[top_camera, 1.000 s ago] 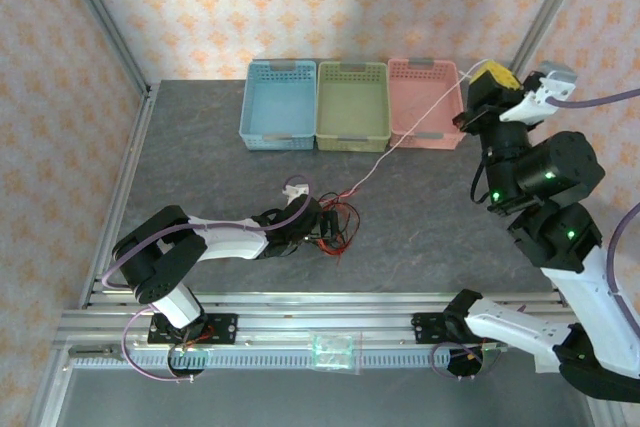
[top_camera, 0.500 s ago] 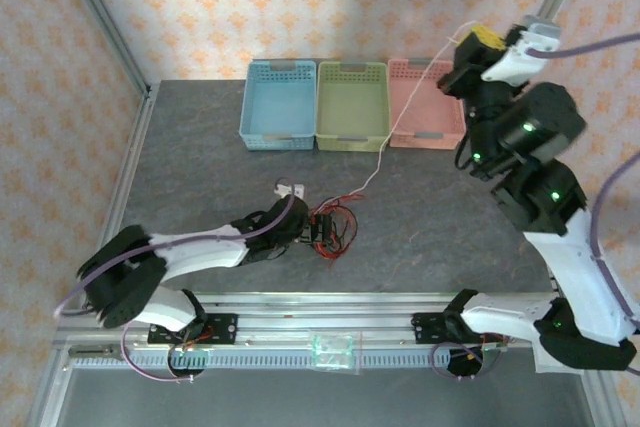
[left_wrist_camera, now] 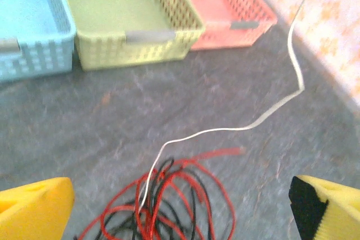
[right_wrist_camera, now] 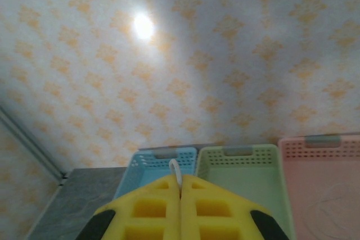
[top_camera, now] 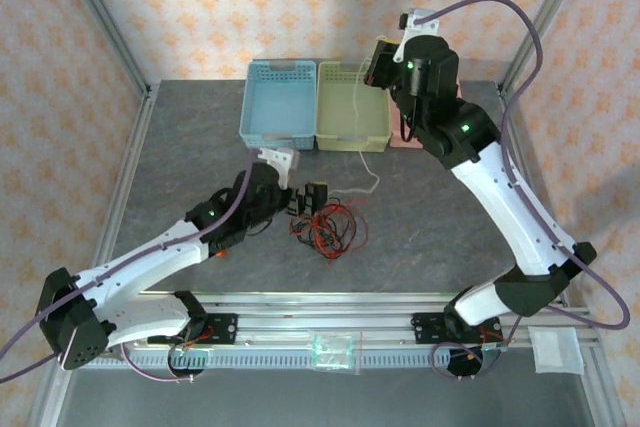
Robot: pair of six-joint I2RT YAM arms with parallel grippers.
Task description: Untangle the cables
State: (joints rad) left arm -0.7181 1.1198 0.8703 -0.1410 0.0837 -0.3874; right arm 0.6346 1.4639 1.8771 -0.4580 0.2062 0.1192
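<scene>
Right jaws pinched shut on the thin whitish cable, held high above the green plastic basket, presumably so the strand could lift clear of the heap. The cable hung slack to the grey counter and ran into the tangle of red and black wire loops at front centre. Left jaws stood wide and well above that tangle, holding nothing. They had just risen clear of it.
</scene>
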